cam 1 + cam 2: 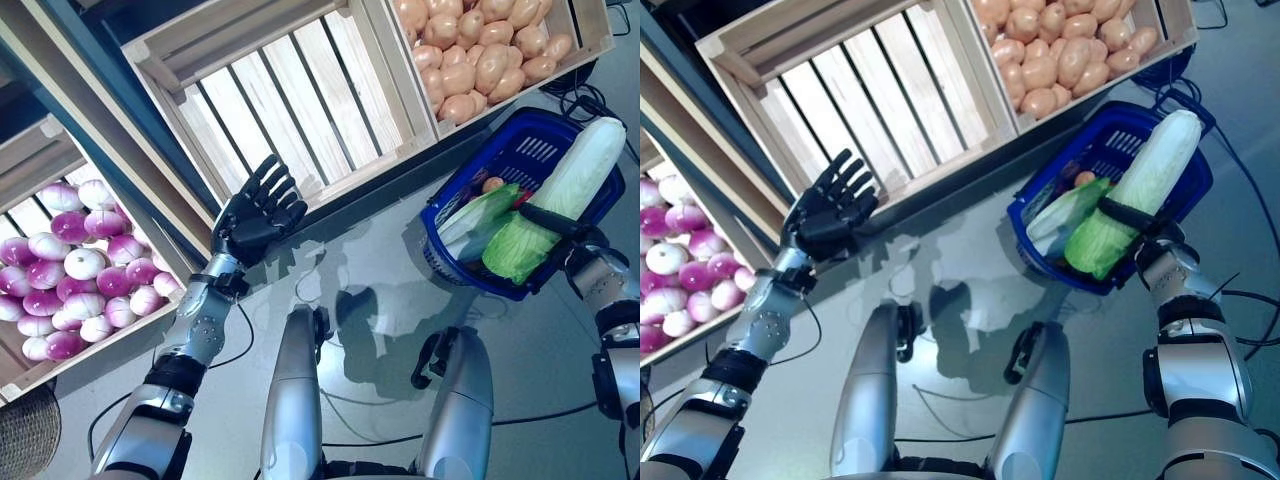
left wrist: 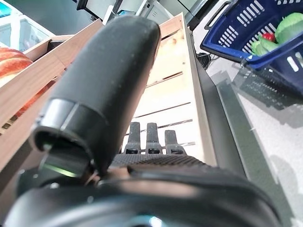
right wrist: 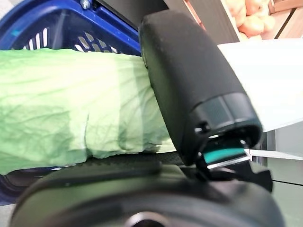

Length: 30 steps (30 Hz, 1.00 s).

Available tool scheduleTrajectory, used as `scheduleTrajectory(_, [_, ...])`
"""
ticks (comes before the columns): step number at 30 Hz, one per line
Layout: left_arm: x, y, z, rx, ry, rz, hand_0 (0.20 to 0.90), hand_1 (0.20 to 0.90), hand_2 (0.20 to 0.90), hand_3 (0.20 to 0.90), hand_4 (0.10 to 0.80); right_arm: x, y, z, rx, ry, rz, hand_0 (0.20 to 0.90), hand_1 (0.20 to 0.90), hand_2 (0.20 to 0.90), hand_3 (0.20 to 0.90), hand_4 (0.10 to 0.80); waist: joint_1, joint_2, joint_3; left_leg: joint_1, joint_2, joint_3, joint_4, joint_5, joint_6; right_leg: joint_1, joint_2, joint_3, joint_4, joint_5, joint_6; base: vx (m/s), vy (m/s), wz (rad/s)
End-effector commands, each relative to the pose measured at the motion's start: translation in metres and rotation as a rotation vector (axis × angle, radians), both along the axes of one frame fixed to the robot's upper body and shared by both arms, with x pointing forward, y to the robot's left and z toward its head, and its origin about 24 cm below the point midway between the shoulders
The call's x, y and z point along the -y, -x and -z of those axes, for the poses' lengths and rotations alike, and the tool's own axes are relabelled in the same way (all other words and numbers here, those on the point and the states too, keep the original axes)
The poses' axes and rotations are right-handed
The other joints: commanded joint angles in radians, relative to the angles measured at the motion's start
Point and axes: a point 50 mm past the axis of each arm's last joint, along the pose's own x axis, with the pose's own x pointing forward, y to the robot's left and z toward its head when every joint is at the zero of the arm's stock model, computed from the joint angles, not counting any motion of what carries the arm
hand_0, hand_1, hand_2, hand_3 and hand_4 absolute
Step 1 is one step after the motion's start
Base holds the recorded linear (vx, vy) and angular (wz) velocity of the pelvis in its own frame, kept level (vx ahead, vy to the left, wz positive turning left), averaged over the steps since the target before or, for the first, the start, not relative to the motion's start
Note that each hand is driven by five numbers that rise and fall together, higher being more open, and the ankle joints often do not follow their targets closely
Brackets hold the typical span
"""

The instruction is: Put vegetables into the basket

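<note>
A blue plastic basket [image 1: 470, 180] lies on the grey floor at the right, with green vegetables and a small orange one inside. My right hand [image 1: 560, 225] is shut on a long napa cabbage [image 1: 570, 185] that is held above the basket; the thumb [image 3: 189, 80] presses on the green leaves [image 3: 71, 113]. My left hand [image 1: 255, 215] is held up open, with straight fingers [image 2: 151, 137], in front of the empty wooden crate [image 1: 270, 90], holding nothing.
A crate of potatoes [image 1: 480, 50] stands at the back right. A crate of purple-white turnips [image 1: 70, 270] stands at the left. The empty slatted crate sits between them. Bare floor lies in front of the crates.
</note>
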Motion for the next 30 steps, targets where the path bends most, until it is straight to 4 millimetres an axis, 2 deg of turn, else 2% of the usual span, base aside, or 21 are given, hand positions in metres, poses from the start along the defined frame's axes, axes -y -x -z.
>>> scheduleTrajectory(1, [0.004,0.002,-0.056,0.294,0.05,0.034,0.9,0.9,0.9,0.9,0.8,0.027,0.0,-0.072,0.265,0.056,0.148,0.9,0.9,0.9,0.9,0.8,-0.001,0.028,-0.038,0.083,0.028,0.015,-0.011,-0.116,0.003,0.045,0.014,0.034,0.005,-0.021,-0.048,-0.011,0.005,-0.04])
scheduleTrajectory(10, [0.003,0.002,-0.058,0.297,0.054,0.043,0.9,0.9,0.9,0.9,0.8,0.031,0.003,-0.073,0.26,0.058,0.152,0.9,0.9,0.9,0.9,0.8,-0.001,0.019,-0.06,0.098,0.032,0.013,-0.021,-0.115,0.003,0.054,0.02,0.035,-0.001,-0.019,-0.046,-0.001,0.005,-0.01])
scheduleTrajectory(18, [-0.002,0.004,-0.058,0.301,0.054,0.057,0.9,0.9,0.9,0.9,0.8,0.034,0.005,-0.068,0.243,0.057,0.148,0.9,0.9,0.9,0.9,0.8,0.003,0.005,-0.09,0.168,0.04,0.025,-0.105,-0.088,0.004,0.121,0.027,0.021,-0.07,0.002,-0.042,0.0,0.0,0.0])
scheduleTrajectory(23, [-0.008,0.005,-0.058,0.298,0.041,0.064,0.9,0.9,0.9,0.9,0.8,0.035,0.009,-0.056,0.229,0.038,0.14,0.9,0.9,0.9,0.9,0.8,0.01,-0.012,-0.12,0.258,0.042,0.039,-0.212,-0.051,0.007,0.209,0.029,-0.005,-0.158,0.035,-0.041,0.029,0.006,-0.04])
scheduleTrajectory(24, [-0.008,0.005,-0.057,0.296,0.038,0.065,0.9,0.9,0.9,0.9,0.8,0.034,0.008,-0.054,0.228,0.034,0.135,0.9,0.9,0.9,0.9,0.8,0.01,-0.015,-0.125,0.264,0.04,0.045,-0.244,-0.016,0.014,0.214,0.028,-0.015,-0.185,0.066,-0.051,0.0,0.0,0.0])
scheduleTrajectory(30, [-0.005,0.004,-0.05,0.261,0.004,0.064,0.9,0.9,0.9,0.9,0.8,0.019,0.006,-0.028,0.224,-0.024,0.077,0.9,0.9,0.9,0.9,0.8,0.018,-0.044,-0.179,0.411,0.026,0.067,-0.448,0.066,0.015,0.363,0.036,-0.063,-0.361,0.141,-0.041,0.054,0.007,-0.02])
